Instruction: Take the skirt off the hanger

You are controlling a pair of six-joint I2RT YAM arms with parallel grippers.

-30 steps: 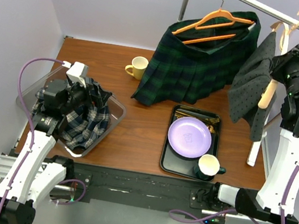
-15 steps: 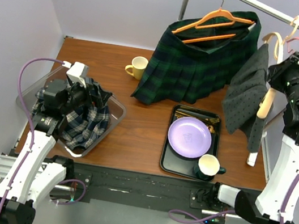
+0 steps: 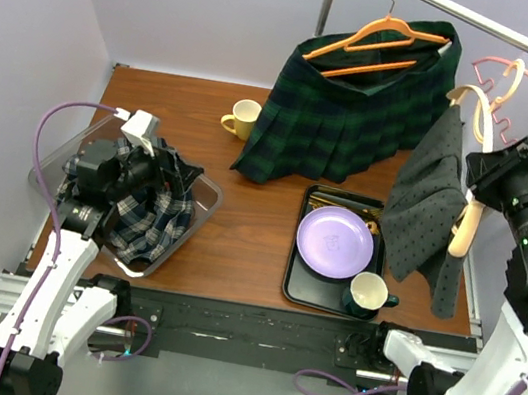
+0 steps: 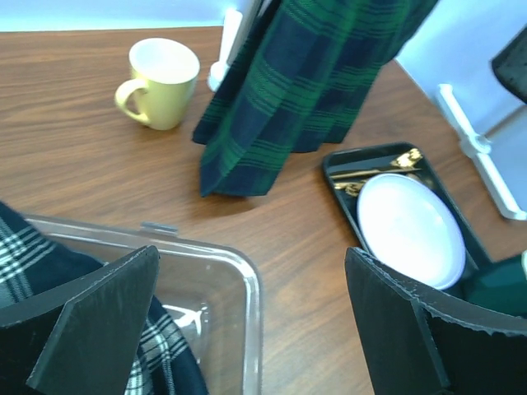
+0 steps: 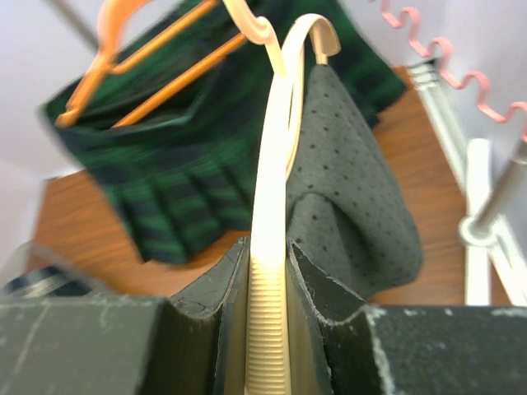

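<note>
Lilac walls, brown wooden table (image 3: pixel 247 235). Left gripper (image 4: pixel 251 280) spread wide, holding nothing, above one clear bin (image 3: pixel 206 191) of plaid cloth (image 3: pixel 155 215). Two mugs: yellow mug (image 3: pixel 244 118), dark green mug (image 3: pixel 367 294). One black tray (image 3: pixel 291 263), one purple plate (image 3: pixel 335 242), gold items there hard to make out. Two hung skirts: green plaid skirt (image 3: pixel 341 129) on orange hanger (image 3: pixel 377 39); grey dotted skirt (image 3: pixel 428 200) on cream hanger (image 5: pixel 269 206), pinched tight by right gripper (image 5: pixel 268 280) at far right.

No writing, label, brand, number or sign can be read on anything in these views, and the faint mark at the centre of the purple plate (image 3: pixel 336 242) is too small to make out.
</note>
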